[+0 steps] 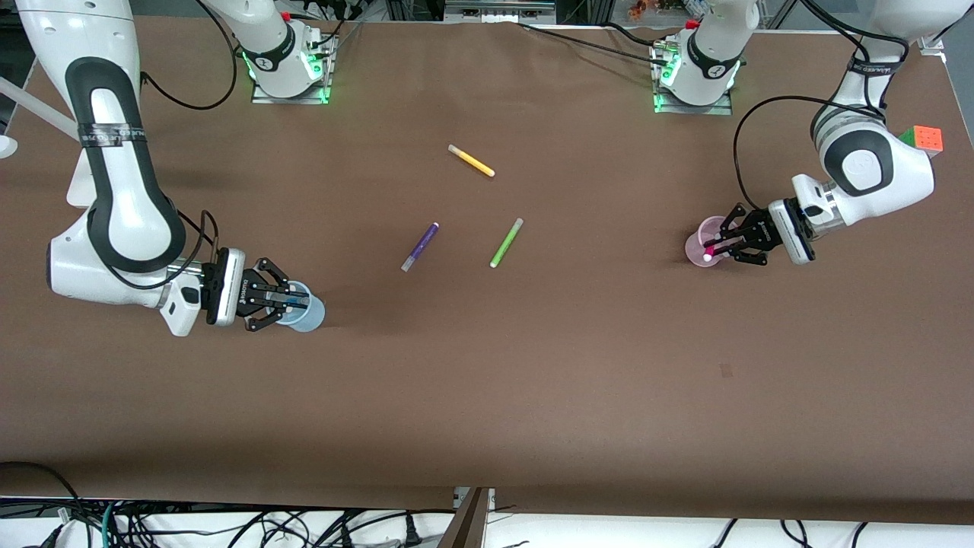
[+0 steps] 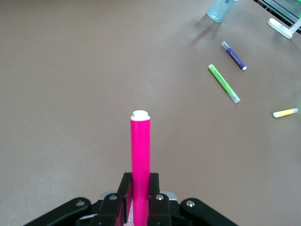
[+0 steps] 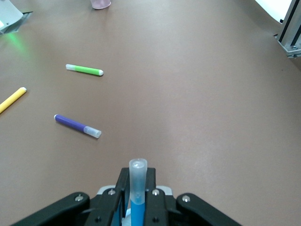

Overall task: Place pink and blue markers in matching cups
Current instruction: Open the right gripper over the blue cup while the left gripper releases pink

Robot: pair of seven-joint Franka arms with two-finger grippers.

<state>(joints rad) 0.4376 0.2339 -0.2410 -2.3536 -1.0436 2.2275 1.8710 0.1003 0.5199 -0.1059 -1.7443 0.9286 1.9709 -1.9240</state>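
Note:
My left gripper (image 1: 721,248) is shut on the pink marker (image 1: 711,252) over the pale pink cup (image 1: 698,242) at the left arm's end of the table. In the left wrist view the marker (image 2: 140,155) sticks out from between the fingers (image 2: 157,188), pale cap outward. My right gripper (image 1: 289,302) is shut on the blue marker (image 3: 137,207), pale cap (image 3: 138,173) outward, over the pale blue cup (image 1: 310,313) at the right arm's end. The blue cup also shows in the left wrist view (image 2: 220,9), and the pink cup in the right wrist view (image 3: 100,4).
A purple marker (image 1: 420,246), a lime-green marker (image 1: 506,243) and a yellow marker (image 1: 472,160) lie mid-table between the arms. A colour cube (image 1: 924,139) sits by the left arm's elbow. Cables run near both arm bases.

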